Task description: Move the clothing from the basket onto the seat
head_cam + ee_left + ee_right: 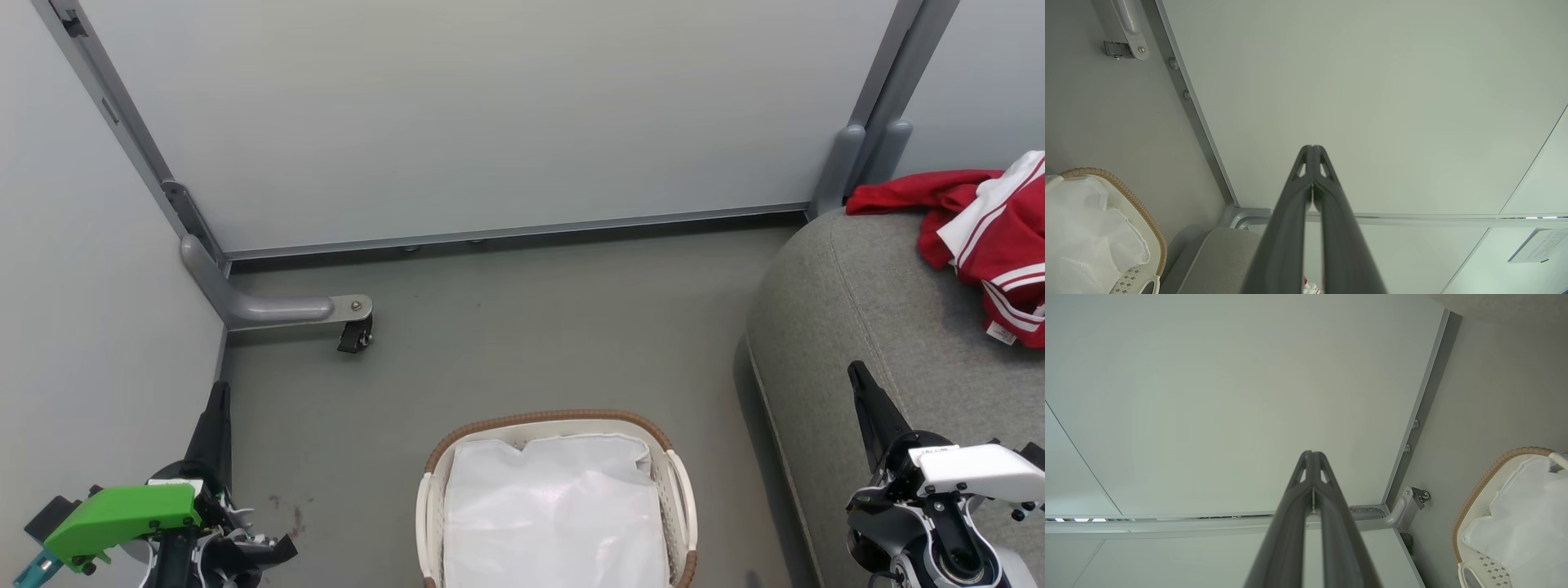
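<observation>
The red clothing, with white stripes and a white part, lies bunched on the grey seat at the right. The white basket with a brown woven rim stands on the floor at bottom centre, holding just its white liner. My left gripper is shut at the lower left, fingers pointing up beside the left wall, nothing in it. My right gripper is shut and empty over the seat's front part. Both wrist views show the fingers pressed together, basket at the side.
Pale partition walls close the back and left. A grey metal foot with a black caster juts onto the floor at the left. Grey floor lies between the basket, the wall and the seat.
</observation>
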